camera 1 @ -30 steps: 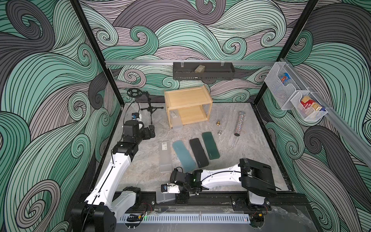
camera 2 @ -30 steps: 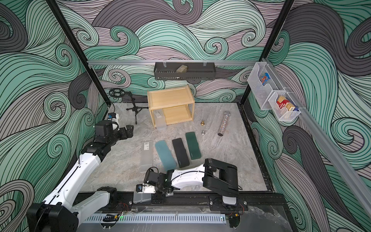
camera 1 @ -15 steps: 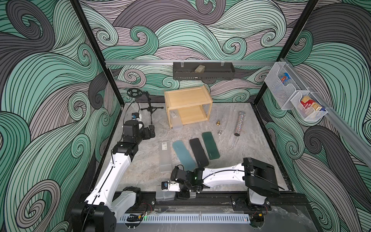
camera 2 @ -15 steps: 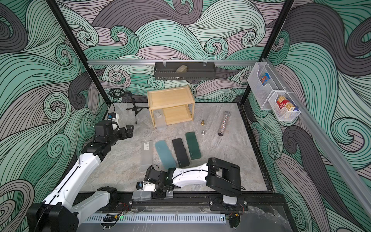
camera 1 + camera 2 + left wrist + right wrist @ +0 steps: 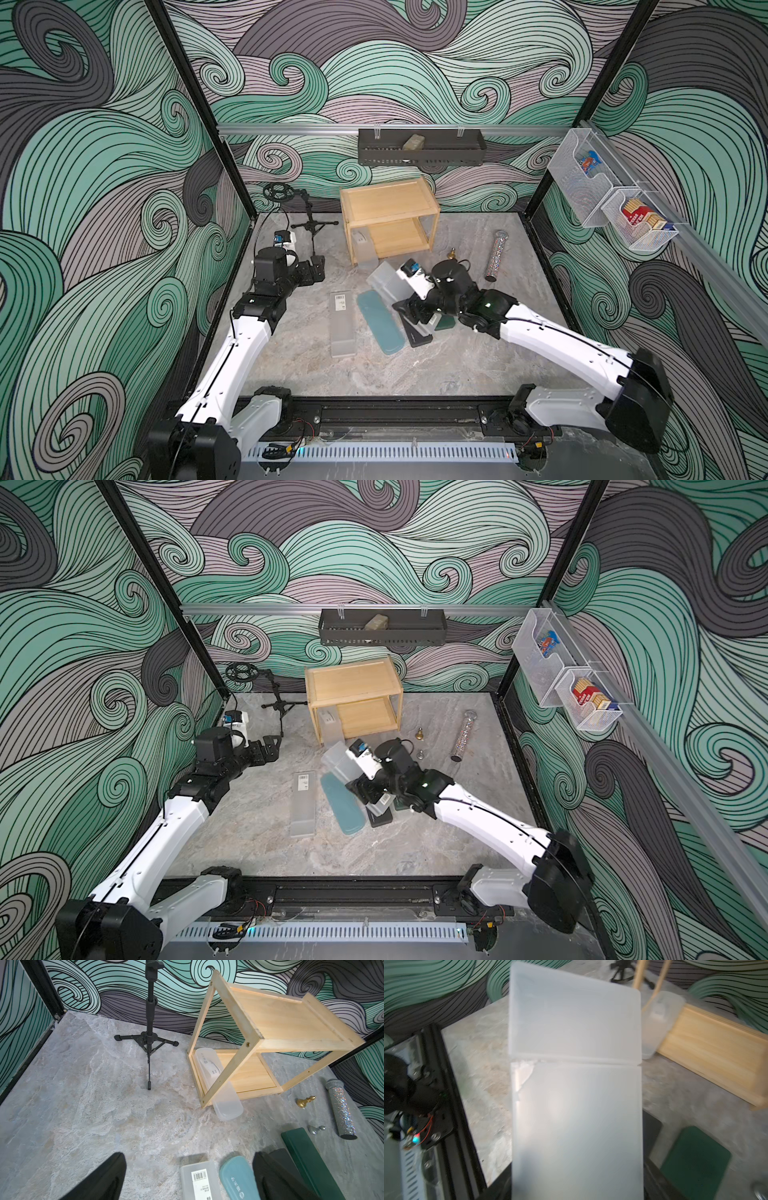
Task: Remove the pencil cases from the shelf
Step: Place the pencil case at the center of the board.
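Swirl-patterned green and grey walls close in a grey marbled counter [image 5: 291, 365]. The shelf [image 5: 386, 203] stands at the middle of the counter's back edge, its top tier bare. The shelved frosted case [image 5: 218, 1084] lies on the lower tier at the shelf's left end, its front end jutting past the frame over the counter.

In the middle of the counter the right fingers [image 5: 363, 791] are clamped on the tilted frosted case [image 5: 386, 278]. It slopes with its far end raised toward the shelf and its near end above the black case [image 5: 417, 336]; whether the two touch cannot be told. In the blurred right wrist view this case [image 5: 575, 1084] fills most of the frame, a seam running across it.

The teal-blue case [image 5: 380, 324] lies flat just beside the black one, on the side of the counter's left edge. The flat frosted case [image 5: 343, 328], barcode sticker up, lies a little further that way. The dark green case [image 5: 695, 1159] lies on the black one's other side, largely hidden under the right arm in both top views.

The left fingers [image 5: 320, 266] stand wide apart, holding nothing, above the counter near its left edge.

A glittery tube [image 5: 494, 257] lies toward the back right corner, with a gold chess piece [image 5: 451, 253] and a silver chess piece [image 5: 420, 754] between it and the shelf. A black tripod stand [image 5: 311, 226] stands by the back left corner.
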`<state>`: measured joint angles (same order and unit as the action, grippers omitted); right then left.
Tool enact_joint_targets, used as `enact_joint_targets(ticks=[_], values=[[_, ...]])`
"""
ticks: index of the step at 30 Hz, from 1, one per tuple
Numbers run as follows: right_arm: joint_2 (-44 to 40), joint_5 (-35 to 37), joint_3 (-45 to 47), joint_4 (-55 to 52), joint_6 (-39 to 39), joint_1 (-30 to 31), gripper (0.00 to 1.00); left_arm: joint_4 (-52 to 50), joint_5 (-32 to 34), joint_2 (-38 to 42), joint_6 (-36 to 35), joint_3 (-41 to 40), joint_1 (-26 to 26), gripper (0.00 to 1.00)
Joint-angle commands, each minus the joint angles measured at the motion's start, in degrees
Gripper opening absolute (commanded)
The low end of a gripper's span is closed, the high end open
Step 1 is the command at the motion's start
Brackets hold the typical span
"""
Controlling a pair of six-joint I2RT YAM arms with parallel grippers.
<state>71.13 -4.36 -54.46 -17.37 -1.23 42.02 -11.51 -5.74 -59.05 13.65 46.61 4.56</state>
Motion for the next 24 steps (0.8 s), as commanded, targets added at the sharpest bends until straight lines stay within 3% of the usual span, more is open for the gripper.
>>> enact_joint_targets(ticks=[1,5,9,18,24], values=[[-2.4,3.61,4.25,-4.12,-5.92,-8.24,0.67,1.93,-3.71,-1.15,0.55,1.16,-0.51,0.99],[-4.12,5.5,8.57,-5.72,-8.49,-16.65,0.67,2.32,-5.51,-2.11,0.91,0.96,-0.47,0.99],[-5.32,5.66,13.21,-5.61,-11.93,-21.15,0.67,3.3,-7.44,-2.82,2.85,0.34,-0.43,0.99],[-3.72,7.59,16.13,-5.7,-16.07,-27.8,0.7,7.63,-9.03,-2.55,7.13,-1.52,0.99,0.99],[-0.65,6.32,16.87,-5.15,-18.91,-28.35,0.72,9.16,-9.13,-2.77,8.07,-2.12,1.32,0.99]])
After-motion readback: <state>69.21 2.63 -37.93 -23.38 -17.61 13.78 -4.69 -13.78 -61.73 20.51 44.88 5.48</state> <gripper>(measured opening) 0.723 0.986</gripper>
